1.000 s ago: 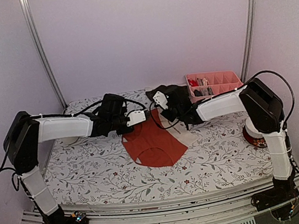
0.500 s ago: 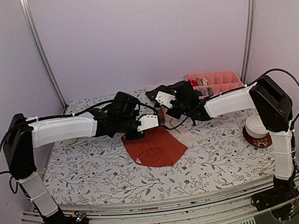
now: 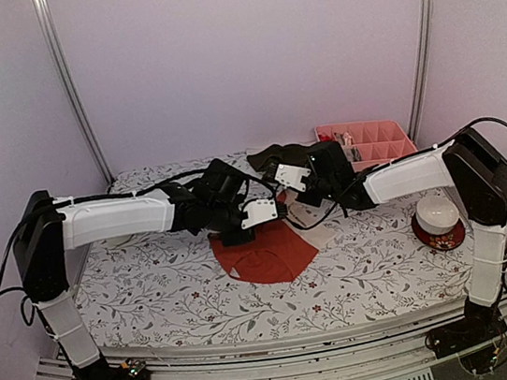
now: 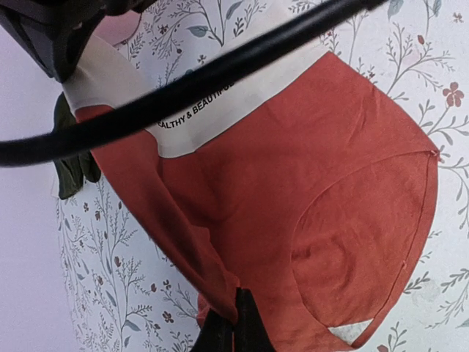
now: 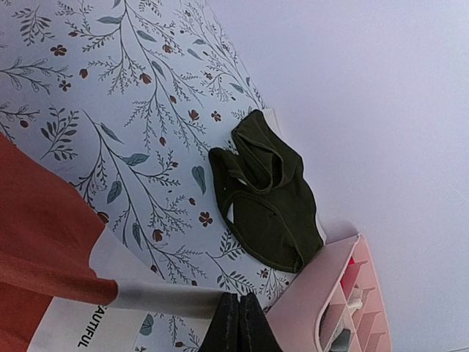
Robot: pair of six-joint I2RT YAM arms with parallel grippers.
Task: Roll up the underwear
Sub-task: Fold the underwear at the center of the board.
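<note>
Rust-red underwear (image 3: 267, 249) lies left of the pink tray (image 3: 369, 141), slightly nearer the arms. It looks light, soft and floppy. The whitish waistband (image 5: 62, 319) seems the firmest hold. The left gripper (image 4: 234, 326) pinches its red edge and the right gripper (image 5: 238, 323) pinches the waistband, both jaws pressed together.

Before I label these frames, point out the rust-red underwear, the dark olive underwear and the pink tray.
rust-red underwear (image 4: 293, 205), left wrist view, middle of its red panel.
dark olive underwear (image 5: 271, 198), right wrist view, centre of the crumpled cloth.
pink tray (image 5: 333, 279), right wrist view, outer wall.
</note>
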